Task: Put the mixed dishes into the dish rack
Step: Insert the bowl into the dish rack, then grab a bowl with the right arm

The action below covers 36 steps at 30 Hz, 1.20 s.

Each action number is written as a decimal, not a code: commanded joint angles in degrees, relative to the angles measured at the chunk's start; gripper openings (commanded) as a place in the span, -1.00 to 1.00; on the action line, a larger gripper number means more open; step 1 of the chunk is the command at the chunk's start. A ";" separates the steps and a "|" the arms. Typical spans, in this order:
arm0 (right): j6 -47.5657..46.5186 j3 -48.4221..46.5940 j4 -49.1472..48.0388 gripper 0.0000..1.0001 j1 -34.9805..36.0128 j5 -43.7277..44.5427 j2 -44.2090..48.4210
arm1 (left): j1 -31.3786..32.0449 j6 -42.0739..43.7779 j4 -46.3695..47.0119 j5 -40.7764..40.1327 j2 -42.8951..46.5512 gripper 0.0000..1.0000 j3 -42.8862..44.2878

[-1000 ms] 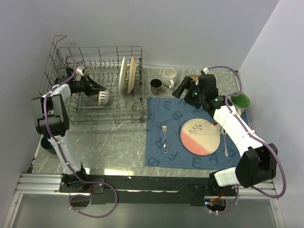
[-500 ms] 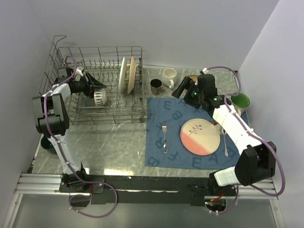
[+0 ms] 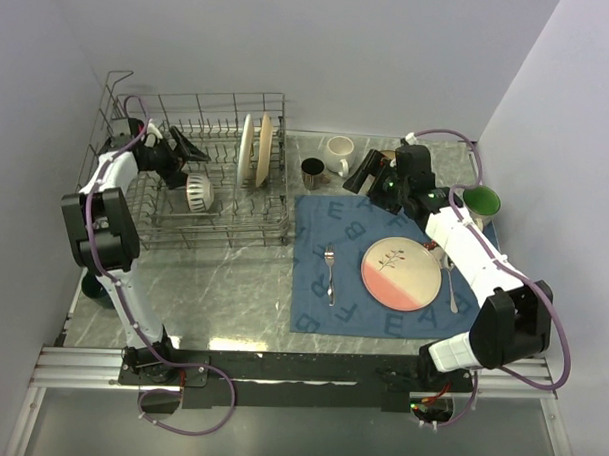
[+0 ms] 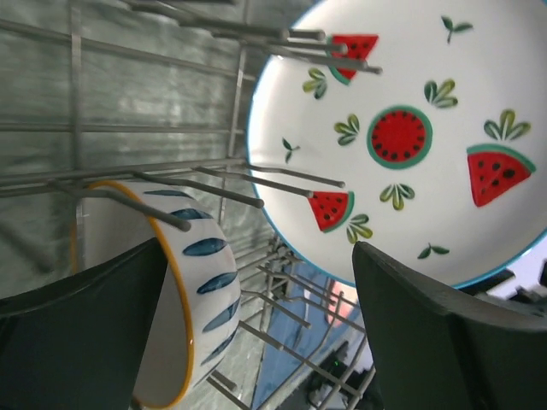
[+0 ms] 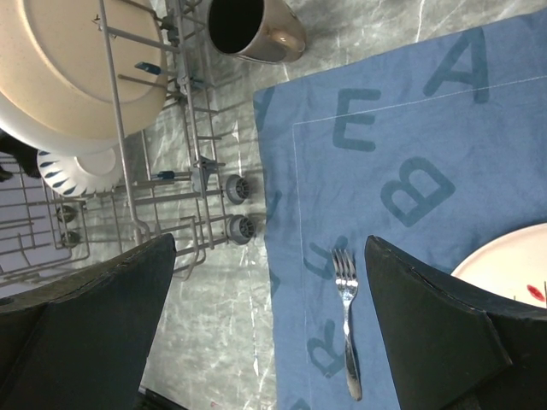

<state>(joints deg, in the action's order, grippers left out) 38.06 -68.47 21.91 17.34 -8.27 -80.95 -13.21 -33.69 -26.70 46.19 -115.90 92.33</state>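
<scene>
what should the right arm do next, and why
Probably ease the right gripper forward and down toward the dark mug. Its jaws stand open and empty above the placemat. The mug stands upright on the table just past the placemat's corner, beside the dish rack. The fork is an alternative, but it lies flat and looks harder to grip.

The left gripper [image 4: 256, 256] has its fingers spread. A blue-leafed bowl [image 4: 201, 290] sits just beside its left finger, among dish rack [image 4: 256, 179] tines. A watermelon plate [image 4: 402, 171] stands ahead, toward the right.
</scene>
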 commanded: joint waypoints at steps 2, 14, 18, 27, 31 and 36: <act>-0.36 -3.16 -0.38 1.00 -0.56 0.10 -0.44 | -0.15 1.88 -6.79 -7.52 5.94 0.92 3.82; -0.27 -11.14 8.84 1.00 -2.05 11.75 -3.69 | 0.20 2.14 -14.26 -19.45 13.06 0.99 10.23; 2.26 -17.30 20.15 1.00 -3.63 19.86 -9.03 | 0.20 2.58 -14.26 -19.58 16.66 0.99 11.11; 8.86 -22.23 22.21 0.75 -9.96 18.74 -19.49 | 0.20 1.88 -10.57 -10.25 21.49 0.99 15.15; 9.57 -28.46 25.19 0.69 -11.45 20.21 -26.53 | 0.20 2.22 -5.74 -4.99 24.39 0.99 13.67; 8.96 -36.11 26.43 0.66 -12.42 20.66 -34.62 | 0.20 3.89 -2.84 -2.17 27.04 0.99 12.34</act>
<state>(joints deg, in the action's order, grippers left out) 45.93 -98.43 45.93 5.39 10.31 -112.09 -13.15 -31.35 -34.26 38.74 -92.64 104.64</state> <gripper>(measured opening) 0.837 0.994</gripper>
